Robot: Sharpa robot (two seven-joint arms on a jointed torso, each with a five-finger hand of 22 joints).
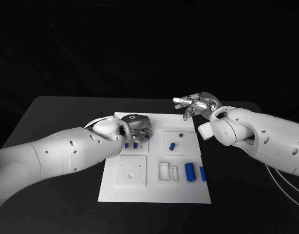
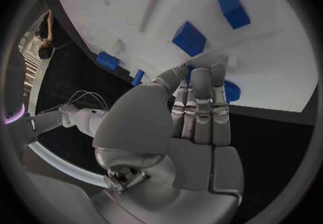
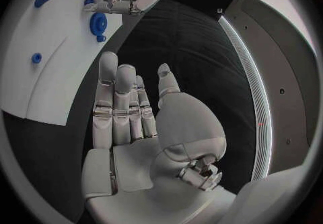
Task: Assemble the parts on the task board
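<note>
The black table [image 1: 58, 117] carries the white task board [image 1: 157, 192] at its middle, lying flat with its long side running from 12 to 6 o'clock. The board's far edge stops short of the table's far edge, leaving a dark strip at 12 o'clock. Bare table shows at 9 o'clock and at 3 o'clock of the board (both arms cross over these parts). In the right wrist view the board's corner [image 3: 40, 111] lies flat on the dark tabletop [image 3: 168, 35].

Dim, dark surroundings; white task board [image 1: 157, 190] brightly lit.
</note>
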